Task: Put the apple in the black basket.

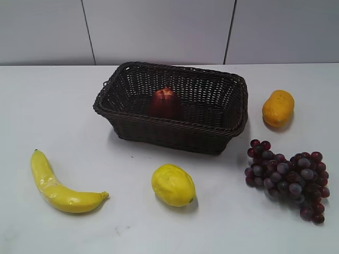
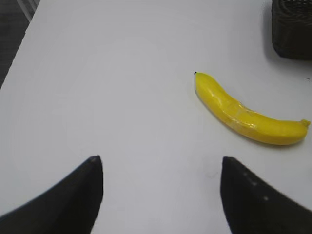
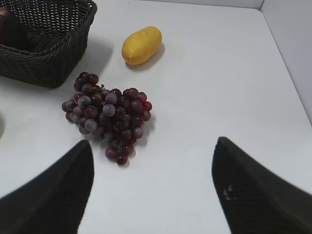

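The dark red apple (image 1: pixel 165 102) lies inside the black basket (image 1: pixel 233 124) at the middle back of the table. In the right wrist view a sliver of the apple (image 3: pixel 7 27) shows at the top left, inside the basket (image 3: pixel 53 61). A corner of the basket (image 2: pixel 292 29) shows at the top right of the left wrist view. My left gripper (image 2: pixel 161 168) is open and empty above bare table left of the banana. My right gripper (image 3: pixel 153 151) is open and empty above the table, near the grapes. Neither gripper shows in the exterior view.
A yellow banana (image 1: pixel 55 185) lies front left and also shows in the left wrist view (image 2: pixel 243 114). A round yellow fruit (image 1: pixel 173 184) sits in front of the basket. Red grapes (image 1: pixel 288 172) (image 3: pixel 107 109) lie front right. An orange-yellow fruit (image 1: pixel 278 107) (image 3: pixel 141 45) sits right of the basket.
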### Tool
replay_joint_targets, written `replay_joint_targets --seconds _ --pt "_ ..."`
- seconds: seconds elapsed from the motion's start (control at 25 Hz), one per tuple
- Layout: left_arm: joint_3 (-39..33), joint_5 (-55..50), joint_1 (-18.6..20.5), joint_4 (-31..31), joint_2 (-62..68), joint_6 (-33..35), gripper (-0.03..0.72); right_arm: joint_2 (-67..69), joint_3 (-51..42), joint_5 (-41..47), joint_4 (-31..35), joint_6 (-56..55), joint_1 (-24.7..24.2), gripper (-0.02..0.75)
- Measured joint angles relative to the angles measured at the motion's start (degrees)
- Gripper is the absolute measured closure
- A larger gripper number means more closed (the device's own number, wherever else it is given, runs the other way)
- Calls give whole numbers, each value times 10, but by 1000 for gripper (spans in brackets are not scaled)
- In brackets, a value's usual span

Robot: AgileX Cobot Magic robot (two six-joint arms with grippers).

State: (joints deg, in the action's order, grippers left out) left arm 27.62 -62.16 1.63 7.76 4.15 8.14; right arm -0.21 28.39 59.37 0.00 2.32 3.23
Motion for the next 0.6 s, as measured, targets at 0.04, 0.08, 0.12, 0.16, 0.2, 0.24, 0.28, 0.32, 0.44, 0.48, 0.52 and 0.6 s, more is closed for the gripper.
replay_joint_targets --seconds 0.04,0.08,0.12,0.16,0.2,0.24,0.28,0.32,0.44,0.48,0.52,0.6 --pt "0 -1 0 0 -8 0 138 0 0 0 0 0 0 167" --pt "0 -1 0 1 -20 0 139 0 0 0 0 0 0 167" --pt "0 -1 0 1 -32 0 141 0 0 0 0 0 0 167" --pt "0 -1 0 2 -39 0 141 0 0 0 0 0 0 167" --pt "0 -1 0 2 -42 0 143 0 0 0 0 0 0 167" --pt "0 -1 0 2 -44 0 146 0 0 0 0 0 0 167" --pt "0 -1 0 4 -44 0 148 0 0 0 0 0 0 167" --pt "0 -1 0 5 -44 0 150 0 0 0 0 0 0 167" --pt "0 -1 0 5 -44 0 159 0 0 0 0 0 0 167" --pt "0 -1 0 5 -44 0 160 0 0 0 0 0 0 167" --pt "0 -1 0 5 -44 0 161 0 0 0 0 0 0 167" --pt "0 -1 0 5 -44 0 161 0 0 0 0 0 0 167"
